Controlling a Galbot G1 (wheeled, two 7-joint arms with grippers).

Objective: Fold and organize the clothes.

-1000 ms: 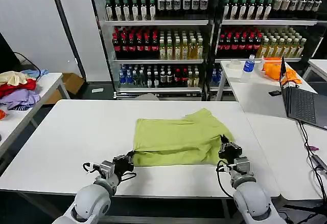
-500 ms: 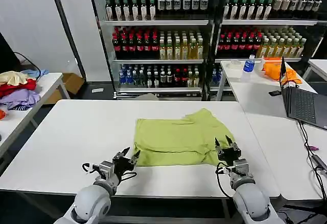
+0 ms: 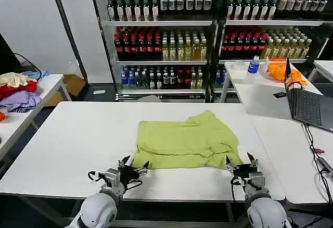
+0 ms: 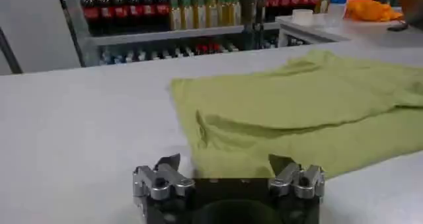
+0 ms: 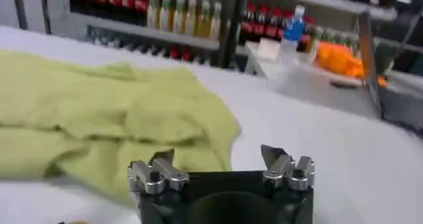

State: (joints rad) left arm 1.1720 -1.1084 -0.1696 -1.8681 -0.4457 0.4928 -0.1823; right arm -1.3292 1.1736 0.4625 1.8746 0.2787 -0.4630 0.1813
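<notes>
T-shirt (image 3: 183,140): folded, flat on surface (image 3: 67,139) — unmoved.
Left tool (image 3: 133,166): fingers apart, backed off the hem, empty.
Right tool (image 3: 242,162): apart too — pulled back off the corner.

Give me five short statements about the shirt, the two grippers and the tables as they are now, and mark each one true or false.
1. The yellow-green T-shirt lies folded on the white table. True.
2. The left gripper is shut on the shirt's hem. False: it is open, at the shirt's near left corner, holding nothing.
3. The right gripper is open, near the shirt's near right corner. True.
4. A laptop stands open on the table to the robot's right. True.
5. The pile of red, purple and cream garments lies on the shirt. False: it lies on a separate table at the left.
</notes>
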